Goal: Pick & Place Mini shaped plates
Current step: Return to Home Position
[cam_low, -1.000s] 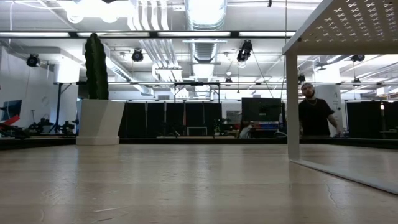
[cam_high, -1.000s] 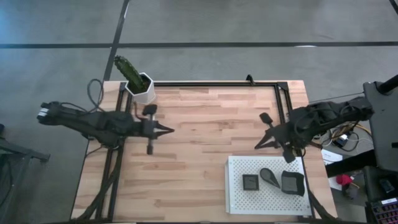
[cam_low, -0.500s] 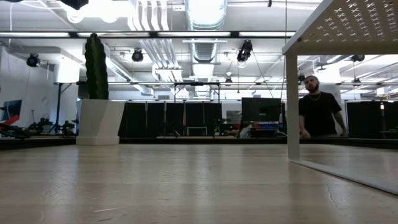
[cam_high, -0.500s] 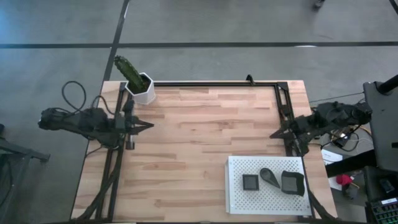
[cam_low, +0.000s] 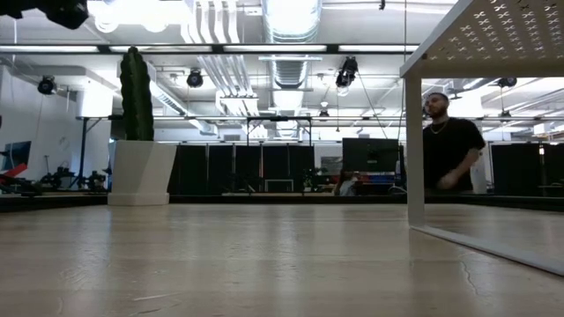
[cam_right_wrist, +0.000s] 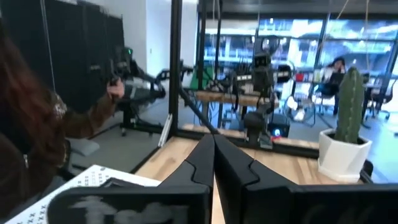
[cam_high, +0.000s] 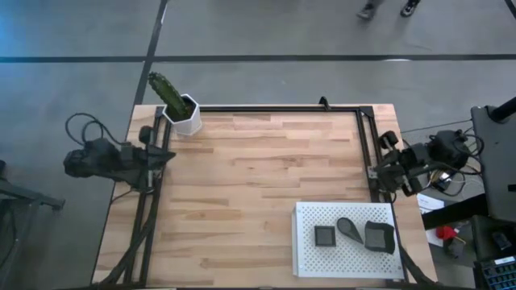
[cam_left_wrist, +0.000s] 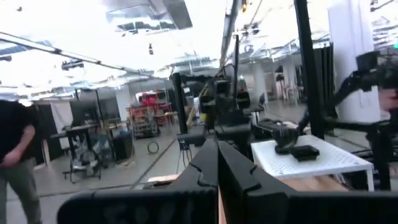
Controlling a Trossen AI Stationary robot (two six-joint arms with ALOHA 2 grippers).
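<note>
Three mini shaped plates lie flat on a white perforated tray [cam_high: 305,256] at the near right: a small square one [cam_high: 324,235], a teardrop one [cam_high: 349,229] and a larger square one [cam_high: 379,237]. In the left wrist view the tray [cam_left_wrist: 329,163] shows with dark plates [cam_left_wrist: 305,151] on top. My left gripper [cam_high: 171,155] is drawn back over the table's left edge, shut and empty [cam_left_wrist: 217,158]. My right gripper [cam_high: 372,171] is drawn back over the right edge, also shut and empty [cam_right_wrist: 213,149]. Both are far from the plates.
A white pot with a green cactus [cam_high: 179,109] stands at the far left corner [cam_low: 139,167]. A black frame [cam_high: 282,109] runs along the far and side edges. The tray stands raised on legs [cam_low: 414,150]. A person [cam_low: 449,150] moves in the room behind.
Both arms have folded back from over the table. My left gripper has gone toward the left edge and my right gripper toward the right edge, both tipping up toward level. Both have stayed shut and empty. The plates have kept still.
</note>
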